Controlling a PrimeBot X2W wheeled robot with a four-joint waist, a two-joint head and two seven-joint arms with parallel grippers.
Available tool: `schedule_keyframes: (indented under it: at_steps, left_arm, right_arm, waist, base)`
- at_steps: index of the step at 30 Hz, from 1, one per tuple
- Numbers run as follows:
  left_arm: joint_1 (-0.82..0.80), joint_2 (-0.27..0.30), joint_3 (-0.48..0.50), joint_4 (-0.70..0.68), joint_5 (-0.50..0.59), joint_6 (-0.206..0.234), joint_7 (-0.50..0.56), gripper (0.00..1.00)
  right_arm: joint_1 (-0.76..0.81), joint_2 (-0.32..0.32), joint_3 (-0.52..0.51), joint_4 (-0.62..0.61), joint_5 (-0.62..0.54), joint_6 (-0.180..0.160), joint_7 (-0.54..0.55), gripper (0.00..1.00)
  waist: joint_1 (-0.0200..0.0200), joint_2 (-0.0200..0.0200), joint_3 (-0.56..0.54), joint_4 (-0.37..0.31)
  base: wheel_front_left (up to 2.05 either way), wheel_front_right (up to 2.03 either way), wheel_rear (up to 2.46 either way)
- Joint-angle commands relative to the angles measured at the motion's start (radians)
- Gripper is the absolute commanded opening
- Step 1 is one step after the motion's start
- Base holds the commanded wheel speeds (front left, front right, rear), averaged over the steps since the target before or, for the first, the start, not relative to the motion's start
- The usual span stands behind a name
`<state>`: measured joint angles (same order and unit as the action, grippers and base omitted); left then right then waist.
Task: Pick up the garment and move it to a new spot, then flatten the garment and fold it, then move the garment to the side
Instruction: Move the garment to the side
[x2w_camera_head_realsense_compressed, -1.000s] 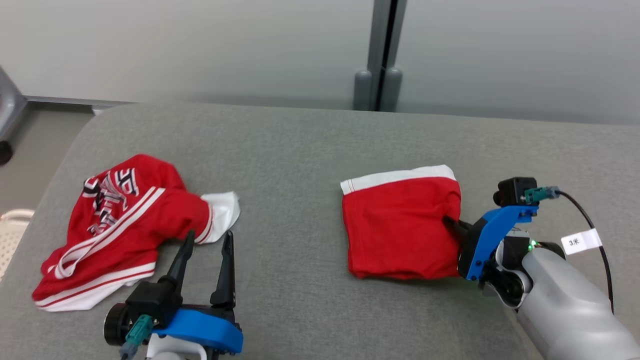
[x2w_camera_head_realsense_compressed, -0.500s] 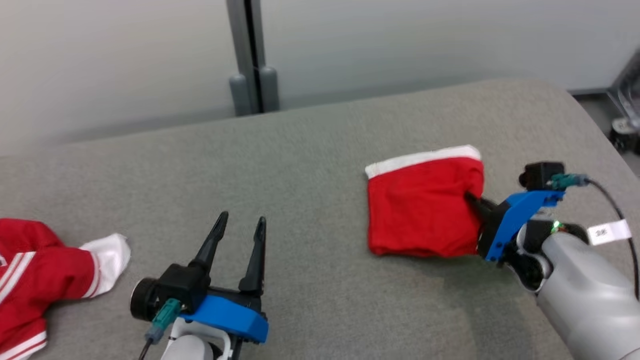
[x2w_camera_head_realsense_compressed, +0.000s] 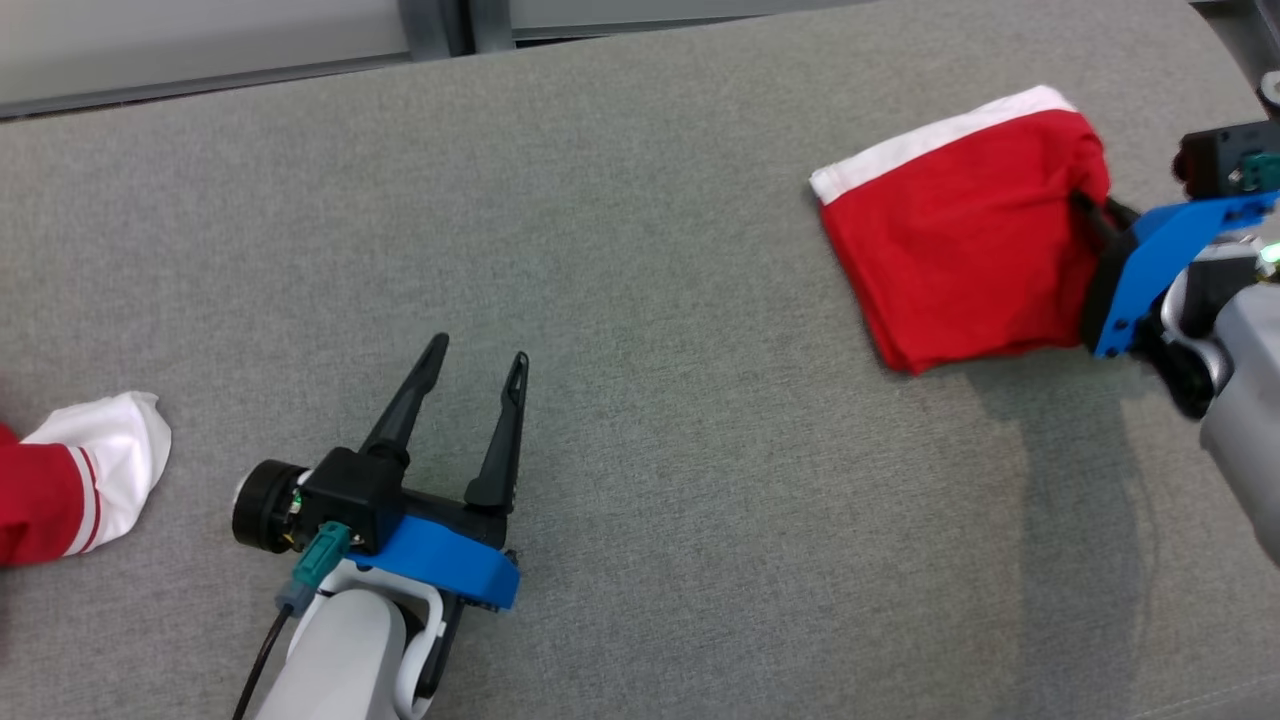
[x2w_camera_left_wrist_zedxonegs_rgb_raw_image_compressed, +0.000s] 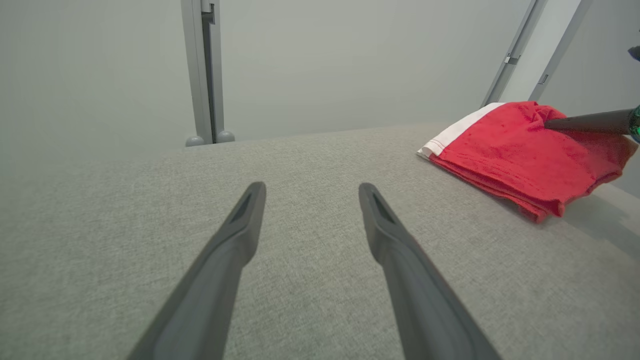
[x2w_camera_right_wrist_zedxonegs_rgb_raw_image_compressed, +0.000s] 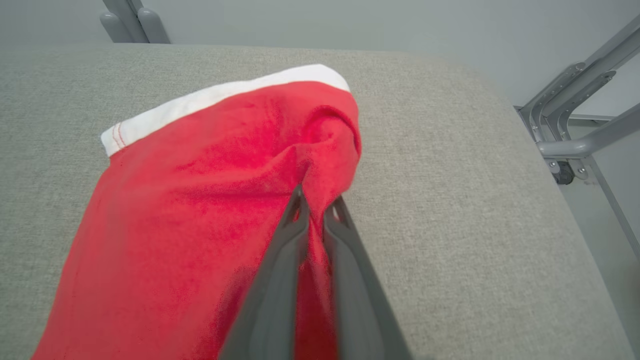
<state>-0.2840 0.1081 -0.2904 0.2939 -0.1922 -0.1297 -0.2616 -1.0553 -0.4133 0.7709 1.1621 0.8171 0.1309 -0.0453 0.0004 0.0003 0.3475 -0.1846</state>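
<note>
Two grippers worked over a grey cushioned surface (x2w_camera_head_realsense_compressed: 640, 480). Of these, the right gripper (x2w_camera_right_wrist_zedxonegs_rgb_raw_image_compressed: 318, 197) was clamped on the folded garment (x2w_camera_head_realsense_compressed: 960, 250), fingers nearly together with a pinch of red cloth bunched between the tips. The grip sat on the edge nearest that gripper, partway along it, and the cloth puckered up around the fingertips. The rest of the garment spread ahead of this gripper and to its left, in layers, with the white band along the back edge. Whether the gripped edge was lifted clear of the surface, could not tell

Across from it, the left gripper (x2w_camera_head_realsense_compressed: 479, 350) stood wide open, nothing between its fingers, tips low over bare fabric. The folded garment lay well apart from it, ahead and off to its right. Well off to its left lay a second garment (x2w_camera_head_realsense_compressed: 85, 475), red with a white cuff and stripes, partly cut by the frame edge

Beyond the surface's edge, to the right gripper's right, stood a metal frame (x2w_camera_right_wrist_zedxonegs_rgb_raw_image_compressed: 575, 135)
</note>
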Motion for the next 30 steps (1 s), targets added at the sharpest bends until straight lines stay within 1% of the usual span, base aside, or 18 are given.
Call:
schedule_keyframes:
  at_steps: [1, 5, 9, 10, 11, 12, 15, 18, 23, 27, 30]
  left_arm:
    - [-0.025, 0.005, 0.005, -0.003, 0.005, -0.002, -0.005, 1.0]
    - [-0.037, 0.006, 0.008, 0.0, 0.006, -0.002, -0.005, 1.0]
    - [-0.03, -0.002, 0.007, 0.012, -0.004, -0.002, -0.005, 1.0]
    - [-0.024, -0.003, 0.008, 0.016, -0.006, -0.002, -0.005, 1.0]
    - [-0.017, -0.004, 0.009, 0.018, -0.01, -0.002, -0.005, 1.0]
    - [-0.011, -0.005, 0.012, 0.021, -0.011, -0.002, -0.005, 1.0]
    - [-0.003, -0.009, 0.019, 0.014, -0.015, -0.002, -0.005, 1.0]
    - [0.019, -0.016, 0.033, 0.008, -0.018, -0.002, -0.005, 1.0]
    - [0.063, -0.021, 0.073, 0.001, -0.027, -0.001, -0.005, 1.0]
    - [0.109, -0.024, 0.121, -0.011, -0.036, 0.005, -0.005, 1.0]
    - [0.147, -0.025, 0.162, -0.019, -0.043, 0.007, -0.005, 1.0]
  right_arm:
    - [-0.03, -0.01, 0.003, 0.025, -0.008, 0.0, 0.01, 0.0]
    - [-0.077, -0.006, 0.005, 0.082, -0.024, 0.0, 0.032, 0.0]
    - [-0.082, -0.012, -0.004, 0.118, -0.05, 0.0, 0.034, 0.0]
    - [-0.073, -0.008, -0.006, 0.121, -0.055, 0.0, 0.04, 0.1]
    - [-0.063, -0.001, -0.009, 0.124, -0.062, 0.0, 0.045, 0.61]
    - [-0.055, 0.003, -0.012, 0.125, -0.064, 0.0, 0.042, 1.0]
    - [-0.042, 0.006, -0.015, 0.126, -0.08, 0.0, 0.021, 1.0]
    - [-0.021, 0.02, -0.02, 0.127, -0.093, 0.0, -0.022, 1.0]
    - [0.018, 0.059, -0.018, 0.112, -0.103, 0.0, -0.131, 1.0]
    - [0.076, 0.075, -0.012, 0.037, -0.092, 0.0, -0.193, 1.0]
    - [0.141, 0.063, -0.008, -0.044, -0.083, 0.0, -0.214, 1.0]
  waist:
    - [-0.0004, -0.0003, 0.023, 0.015]
    - [-0.0004, -0.0003, 0.034, 0.013]
    - [-0.0004, -0.0003, 0.011, 0.011]
    - [-0.0004, -0.0003, 0.002, 0.01]
    - [-0.0004, -0.0003, -0.008, 0.009]
    - [-0.0004, -0.0003, -0.019, 0.009]
    - [-0.0004, -0.0003, -0.045, 0.011]
    - [-0.0004, -0.0003, -0.084, 0.014]
    - [-0.0004, -0.0003, -0.165, 0.023]
    - [-0.0004, -0.0003, -0.235, 0.037]
    - [-0.0004, -0.0003, -0.284, 0.051]
  base:
    - [0.0, 0.0, 0.0]
    - [0.0, 0.0, 0.0]
    - [0.0, 0.0, 0.0]
    - [0.0, 0.0, 0.0]
    - [0.0, 0.0, 0.0]
    - [0.0, 0.0, 0.0]
    - [0.0, 0.0, 0.0]
    - [0.0, 0.0, 0.0]
    - [0.0, 0.0, 0.0]
    - [0.0, 0.0, 0.0]
    - [0.0, 0.0, 0.0]
